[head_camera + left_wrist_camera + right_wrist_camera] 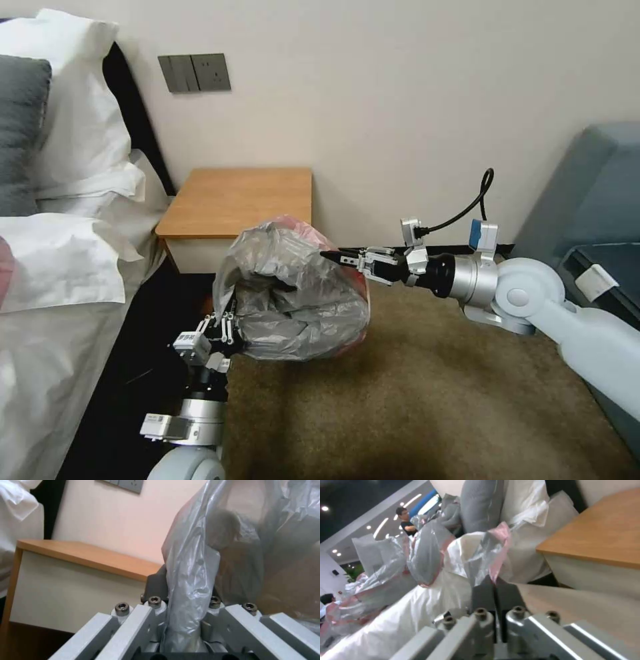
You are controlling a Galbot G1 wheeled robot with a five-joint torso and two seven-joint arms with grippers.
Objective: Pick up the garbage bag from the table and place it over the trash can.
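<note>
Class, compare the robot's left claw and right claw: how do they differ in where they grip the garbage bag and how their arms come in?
The left claw grips the garbage bag at its lower near edge, reaching up from below; the right claw pinches the upper edge, reaching in sideways from the right. In the wrist views, the left holds grey film and the right a pinkish strip. Both are shut on the bag, holding it off the table.

Grey translucent garbage bag (300, 293) w/ pinkish-red edge, orange-brown table (240, 200) top, brown carpet (427, 400)

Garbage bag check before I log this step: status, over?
Left gripper and right gripper both shut on the crinkly translucent grey plastic garbage bag. Bag stretched between them, off the orange-brown wooden nightstand. Nothing in the way.
</note>
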